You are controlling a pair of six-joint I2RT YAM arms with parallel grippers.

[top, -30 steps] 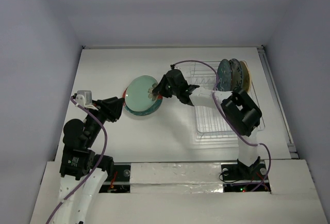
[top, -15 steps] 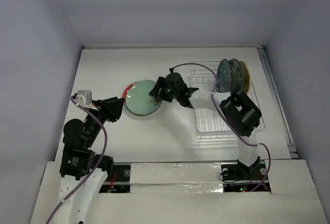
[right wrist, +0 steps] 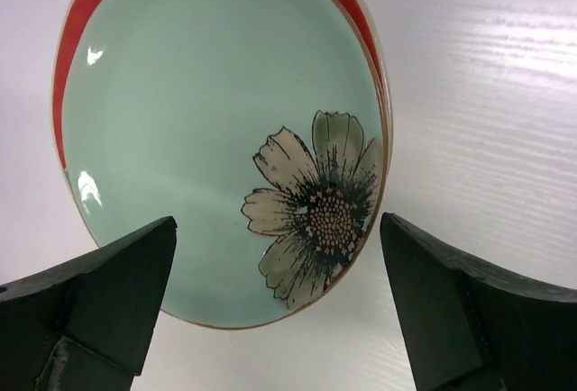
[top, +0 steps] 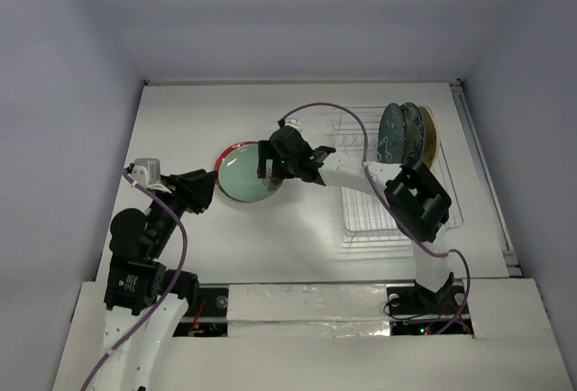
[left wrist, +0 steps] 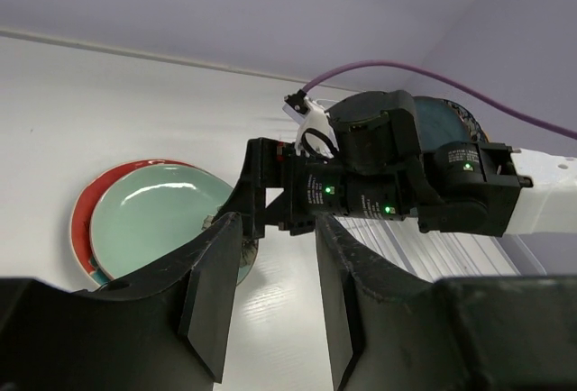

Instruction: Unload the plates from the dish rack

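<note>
A pale mint green plate (top: 242, 175) with a flower lies flat on a red plate (top: 227, 151) on the table, left of the white wire dish rack (top: 370, 206). My right gripper (top: 269, 164) hangs open over the mint plate's right edge, holding nothing. In the right wrist view the flower plate (right wrist: 207, 139) lies between and beyond the wide-apart fingers (right wrist: 108, 292), and the red plate's rim (right wrist: 90, 13) shows around it. Three plates stand upright at the rack's far end: teal (top: 391, 135), patterned (top: 412, 130), tan-yellow (top: 430, 134). My left gripper (top: 206, 186) sits open and empty just left of the stack.
The rack's near half (top: 374, 220) holds nothing. In the left wrist view the right arm's wrist (left wrist: 388, 175) hangs just beyond my left fingers (left wrist: 212, 292), above the stacked plates (left wrist: 153, 220). Walls enclose the table on three sides.
The right gripper brought the mint plate down flat onto the red plate, opened wide and let it go. The left arm has not moved.
</note>
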